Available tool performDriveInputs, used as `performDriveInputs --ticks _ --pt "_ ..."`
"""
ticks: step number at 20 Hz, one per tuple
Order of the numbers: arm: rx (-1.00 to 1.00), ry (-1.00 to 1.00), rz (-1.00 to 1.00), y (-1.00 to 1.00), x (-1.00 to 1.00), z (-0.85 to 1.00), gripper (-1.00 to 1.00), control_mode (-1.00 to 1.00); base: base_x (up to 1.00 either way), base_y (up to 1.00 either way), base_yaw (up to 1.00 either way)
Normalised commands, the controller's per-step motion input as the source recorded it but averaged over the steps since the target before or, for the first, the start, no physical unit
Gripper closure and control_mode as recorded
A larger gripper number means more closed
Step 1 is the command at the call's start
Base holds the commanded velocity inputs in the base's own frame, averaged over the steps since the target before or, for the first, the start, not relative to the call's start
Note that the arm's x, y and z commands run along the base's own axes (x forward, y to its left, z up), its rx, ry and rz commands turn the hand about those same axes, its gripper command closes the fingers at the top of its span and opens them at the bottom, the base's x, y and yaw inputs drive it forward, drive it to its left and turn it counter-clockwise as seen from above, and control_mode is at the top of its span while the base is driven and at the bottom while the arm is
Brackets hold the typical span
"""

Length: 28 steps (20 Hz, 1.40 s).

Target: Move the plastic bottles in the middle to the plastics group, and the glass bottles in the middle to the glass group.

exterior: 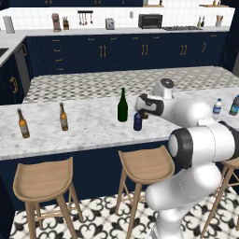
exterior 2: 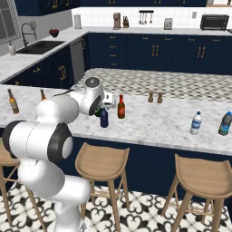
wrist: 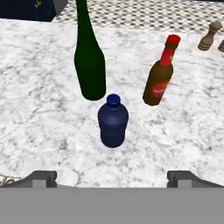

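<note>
The squat navy-blue plastic bottle (wrist: 113, 122) stands on the marble counter, centred ahead of my open gripper (wrist: 111, 177) and apart from both fingertips. Behind it to the left rises the tall dark green wine bottle (wrist: 89, 65); to the right is the short reddish-brown bottle with a red top (wrist: 159, 78). In the left base view my gripper (exterior: 139, 110) hovers just above the navy bottle (exterior: 137, 121), beside the green bottle (exterior: 122, 106). Two amber beer bottles (exterior: 23, 123) (exterior: 63, 116) stand far left. The clear water bottle (exterior: 217, 108) and teal bottle (exterior: 235, 105) stand far right.
Two wooden salt and pepper shakers (exterior 2: 151, 97) sit on the counter behind and to the right of the middle bottles. Wooden stools (exterior: 144, 165) line the counter's near side. Bare marble (exterior 2: 154, 120) lies between the middle bottles and the water bottle (exterior 2: 195, 123).
</note>
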Motion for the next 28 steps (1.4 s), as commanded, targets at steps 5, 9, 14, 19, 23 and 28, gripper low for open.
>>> performDriveInputs --ticks 5,9,14,19,23,28 --pt "-0.01 0.09 0.0 0.24 0.02 -0.13 -1.0 -1.0 0.0 0.0 0.0" --pt "0.0 -0.03 0.0 0.22 0.16 -0.23 -1.0 -1.0 0.0 0.0 0.0" --pt "0.0 -0.02 0.0 0.03 0.34 -0.11 -1.0 -1.0 0.0 0.0 0.0" --pt "0.0 0.0 0.0 -0.26 0.03 0.0 -1.0 -1.0 0.0 0.0 0.0" --pt "0.0 0.0 0.0 -0.18 0.09 -0.11 -1.0 -1.0 0.0 0.0 0.0" --pt "0.0 0.0 0.0 0.0 0.13 -0.17 -1.0 -1.0 0.0 0.0 0.0"
